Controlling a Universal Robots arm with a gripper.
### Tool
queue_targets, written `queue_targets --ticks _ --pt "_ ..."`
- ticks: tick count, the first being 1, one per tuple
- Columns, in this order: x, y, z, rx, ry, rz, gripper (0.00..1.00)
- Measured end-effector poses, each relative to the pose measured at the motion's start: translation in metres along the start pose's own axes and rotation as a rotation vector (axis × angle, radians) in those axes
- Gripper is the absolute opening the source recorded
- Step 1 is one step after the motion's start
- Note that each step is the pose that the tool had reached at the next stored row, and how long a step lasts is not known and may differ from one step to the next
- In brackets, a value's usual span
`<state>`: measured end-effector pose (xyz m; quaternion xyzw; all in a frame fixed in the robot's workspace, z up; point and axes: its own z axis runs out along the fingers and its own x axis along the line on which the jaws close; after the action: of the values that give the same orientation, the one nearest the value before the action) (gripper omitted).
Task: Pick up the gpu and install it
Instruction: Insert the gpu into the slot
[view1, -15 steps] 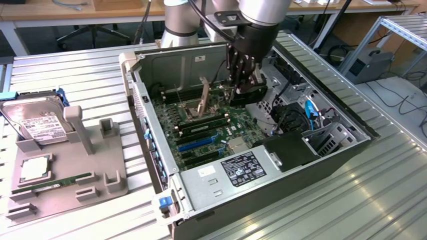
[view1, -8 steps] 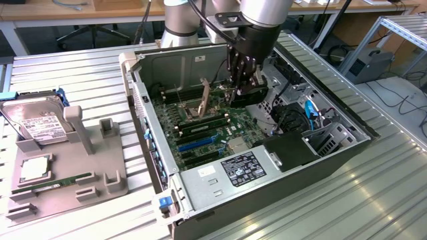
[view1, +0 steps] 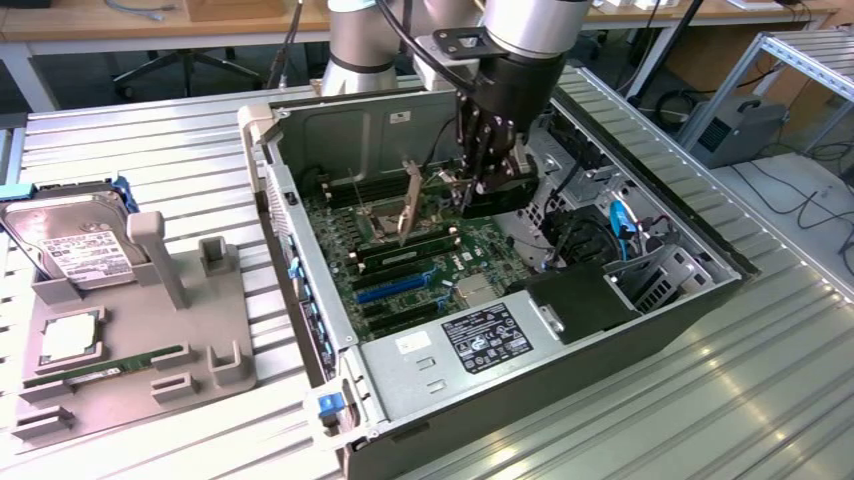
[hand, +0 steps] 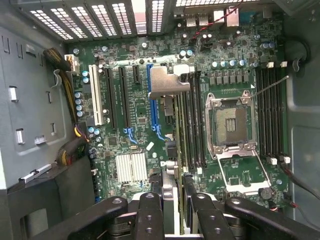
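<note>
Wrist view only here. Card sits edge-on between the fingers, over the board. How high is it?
Observer: In the exterior view the gripper holds the gpu inside the open case, above the motherboard. I can't tell the gap.
Operator: What's outside the case?
Observer: A grey parts holder on the slatted table, at the exterior view's left.
Operator: Anything in it?
Observer: A hard drive stands upright in it; a green memory stick stands on its long edge.
</note>
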<state>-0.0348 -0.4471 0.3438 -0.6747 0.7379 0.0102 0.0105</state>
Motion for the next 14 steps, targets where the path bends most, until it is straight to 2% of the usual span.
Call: queue_targets --ticks 14 --pt "0.0070 -0.0005 0.0006 0.0000 0.0000 0.000 0.27"
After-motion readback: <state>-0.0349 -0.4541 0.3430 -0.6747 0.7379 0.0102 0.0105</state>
